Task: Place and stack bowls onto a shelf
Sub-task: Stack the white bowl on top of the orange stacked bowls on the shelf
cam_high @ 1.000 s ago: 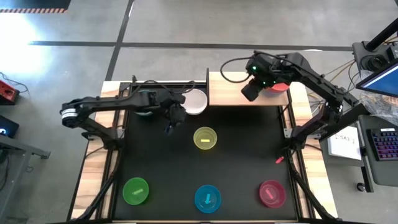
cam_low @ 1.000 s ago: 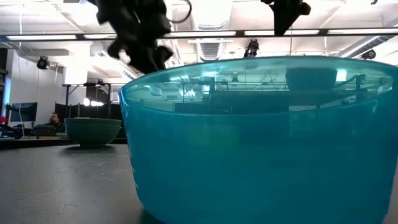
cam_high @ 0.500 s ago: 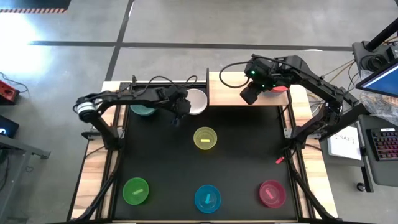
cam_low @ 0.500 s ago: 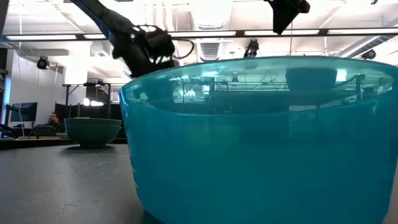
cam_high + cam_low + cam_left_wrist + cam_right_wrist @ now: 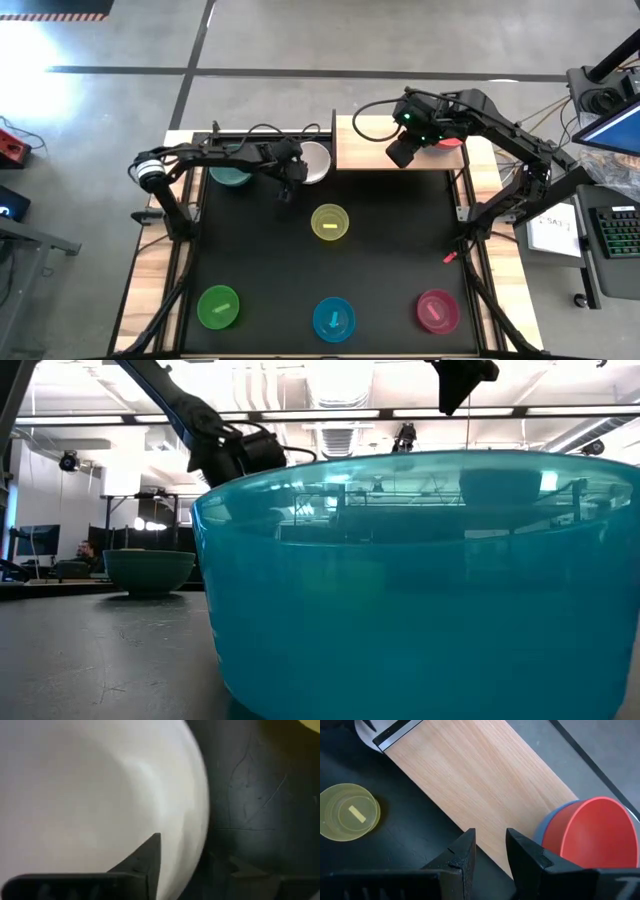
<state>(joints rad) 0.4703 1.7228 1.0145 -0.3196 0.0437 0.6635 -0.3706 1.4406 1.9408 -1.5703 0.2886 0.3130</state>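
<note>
White bowl (image 5: 316, 163) sat on the black table (image 5: 390, 250) beside the shelf (image 5: 370, 148), left gripper (image 5: 287, 187) at its rim, jaw state unclear, right gripper (image 5: 490, 851) over shelf, jaws slightly parted, empty, red bowl (image 5: 592, 827) nested in blue bowl (image 5: 547, 822).

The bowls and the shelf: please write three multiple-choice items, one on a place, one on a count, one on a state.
1. Where is the red bowl?
A. on the black tabletop
B. on the shelf, nested in a pale blue bowl
C. in the left claw

2. How many bowls stand in the row nearest the tabletop's front edge?
A. three
B. one
C. five

3. What does the left claw do at the white bowl?
A. carries it high over the shelf
B. works at its rim, bowl still on the table
C. stays far from it

Answers: 1 B, the right wrist view shows the red nested in the blue on the wood. 2 A, green, cyan, magenta. 3 B, one finger lies across the bowl in the left wrist view.
</note>
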